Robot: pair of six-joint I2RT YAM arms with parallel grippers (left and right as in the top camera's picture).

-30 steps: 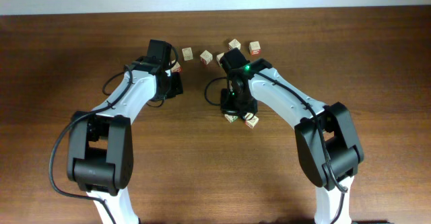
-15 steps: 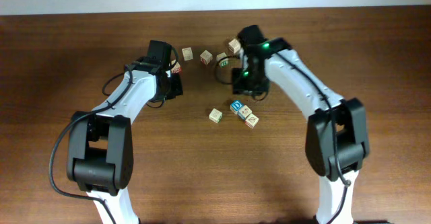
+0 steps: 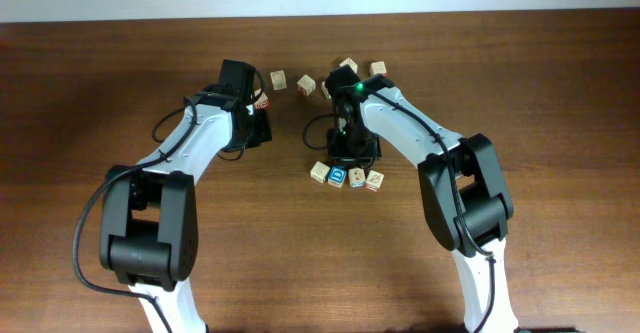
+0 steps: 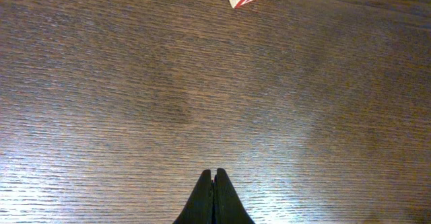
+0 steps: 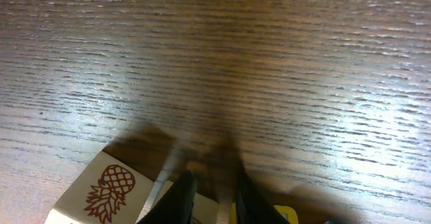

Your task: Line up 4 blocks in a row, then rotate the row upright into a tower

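Right gripper (image 5: 212,183) sits low over the four blocks (image 3: 337,177), lined up in a row, jaws slightly parted; I cannot tell whether it pinches one. Left gripper (image 4: 214,196) is closed, empty, well apart. I judge a rotation underway; next needs a centred pinch, then a twist.

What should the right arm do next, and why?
Probably nudge the right gripper onto the nearest block and close to turn it: its jaws stand slightly apart at the row of four blocks, the pineapple-print block just beside its fingers.
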